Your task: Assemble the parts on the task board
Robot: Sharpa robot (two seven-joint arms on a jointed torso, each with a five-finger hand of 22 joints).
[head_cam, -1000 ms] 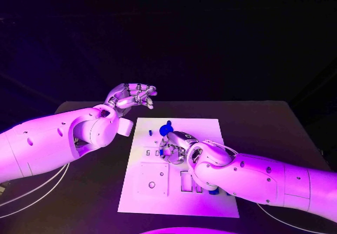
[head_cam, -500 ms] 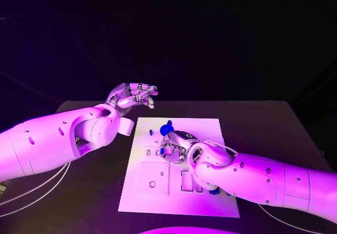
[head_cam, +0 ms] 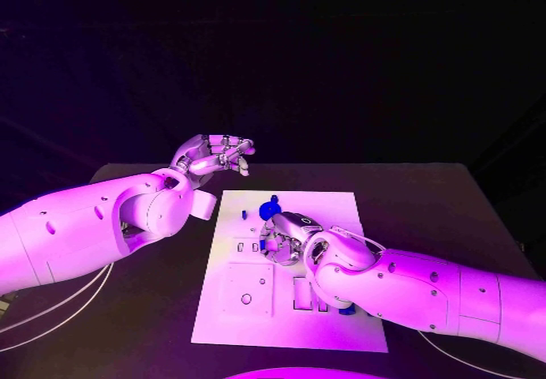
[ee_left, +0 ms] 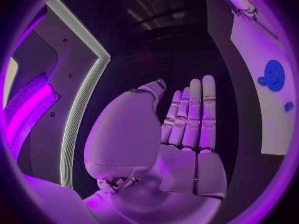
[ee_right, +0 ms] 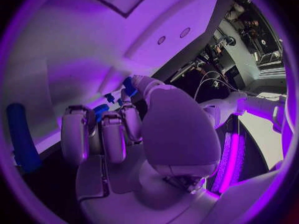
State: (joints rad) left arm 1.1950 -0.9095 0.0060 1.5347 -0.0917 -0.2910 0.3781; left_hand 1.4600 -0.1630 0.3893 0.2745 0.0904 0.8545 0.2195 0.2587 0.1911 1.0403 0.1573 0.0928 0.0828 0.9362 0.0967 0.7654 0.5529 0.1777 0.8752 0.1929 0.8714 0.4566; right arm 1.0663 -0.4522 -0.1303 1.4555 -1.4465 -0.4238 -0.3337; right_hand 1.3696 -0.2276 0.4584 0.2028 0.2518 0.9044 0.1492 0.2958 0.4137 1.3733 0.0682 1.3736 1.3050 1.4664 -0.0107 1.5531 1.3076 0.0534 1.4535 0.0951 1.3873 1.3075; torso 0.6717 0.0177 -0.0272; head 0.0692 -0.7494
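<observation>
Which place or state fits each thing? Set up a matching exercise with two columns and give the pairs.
Things:
1. left hand
2. right hand
3. round blue part
4. white board

Places or states:
A. lies flat in the middle of the table
B. down over the board, fingers at small blue parts
C. raised beyond the board's far left corner, holding nothing
D. sits near the board's far edge

Pairs: 1-C, 2-B, 3-D, 4-A

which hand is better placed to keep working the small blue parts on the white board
Right. The right hand is already down over the white task board, fingers curled among small blue parts. The left hand is raised beyond the board's far edge, holding nothing.
</observation>
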